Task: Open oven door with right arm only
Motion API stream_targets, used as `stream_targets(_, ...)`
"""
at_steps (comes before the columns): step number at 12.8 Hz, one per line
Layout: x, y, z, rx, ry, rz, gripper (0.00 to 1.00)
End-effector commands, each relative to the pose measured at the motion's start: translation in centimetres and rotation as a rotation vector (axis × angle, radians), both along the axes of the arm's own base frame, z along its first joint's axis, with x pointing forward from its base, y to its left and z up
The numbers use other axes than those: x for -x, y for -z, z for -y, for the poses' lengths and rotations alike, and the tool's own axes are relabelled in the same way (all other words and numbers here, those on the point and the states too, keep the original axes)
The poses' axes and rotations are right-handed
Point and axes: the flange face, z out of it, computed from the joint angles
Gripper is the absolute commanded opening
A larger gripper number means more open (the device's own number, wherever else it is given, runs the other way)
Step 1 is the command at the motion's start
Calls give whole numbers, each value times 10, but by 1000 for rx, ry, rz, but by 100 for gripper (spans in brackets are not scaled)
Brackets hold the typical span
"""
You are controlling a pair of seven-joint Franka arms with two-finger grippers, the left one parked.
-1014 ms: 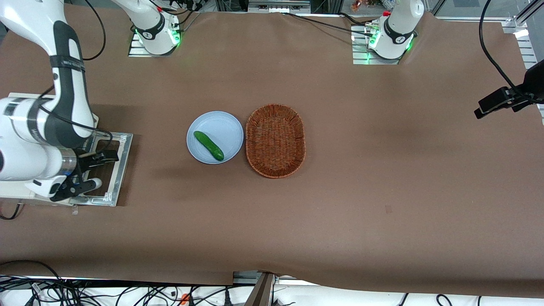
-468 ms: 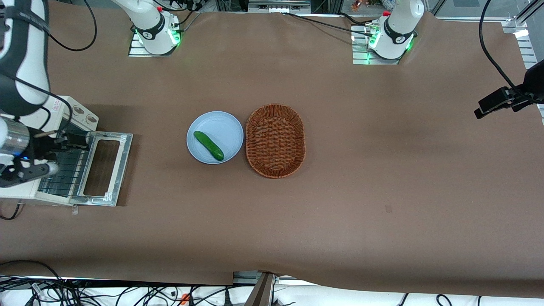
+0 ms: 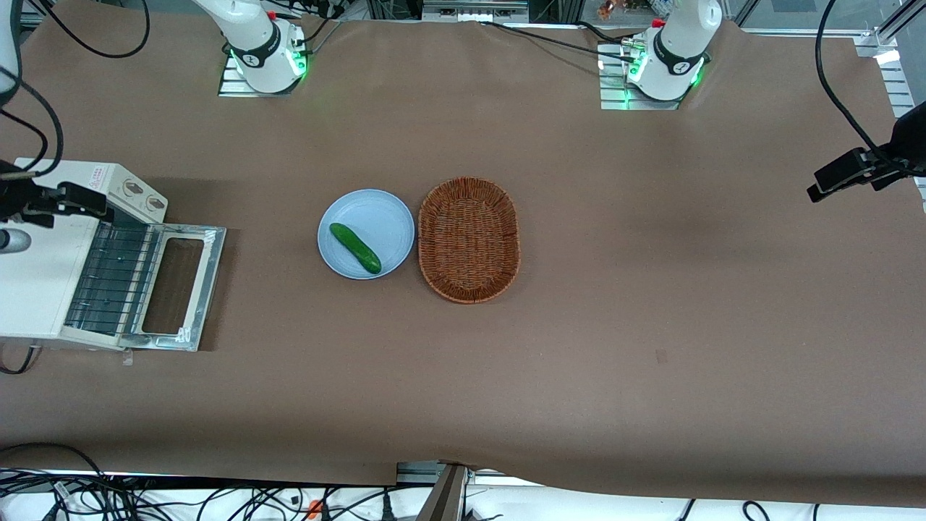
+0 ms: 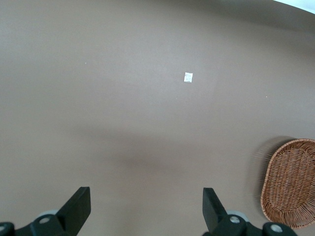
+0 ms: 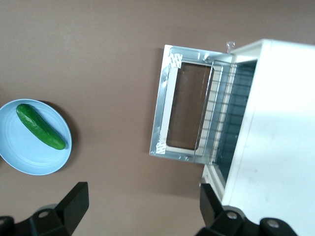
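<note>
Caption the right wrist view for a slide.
Oven door lies fully open; open gripper hovers above it, cucumber on plate nearby.

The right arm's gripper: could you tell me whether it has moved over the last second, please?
Yes. The gripper has pulled away from the oven door, which lies flat open, and now hangs over the toaster oven's top near its knobs, open.

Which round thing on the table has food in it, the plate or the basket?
The plate. A green cucumber lies on it, while the basket beside it holds nothing. The gripper is open, up above the oven, whose door lies open.
</note>
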Motion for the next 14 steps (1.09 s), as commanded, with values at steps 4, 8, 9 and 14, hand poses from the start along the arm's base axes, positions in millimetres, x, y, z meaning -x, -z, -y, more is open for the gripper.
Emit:
stream_targets(4,31,-17,-5,21,75,9,100)
stream_targets(8,17,-27,0,19,63,40,100)
stream_targets(9,16,-32,0,19,63,51,100)
stream_targets(14,16,-32,0,12,65,50,100)
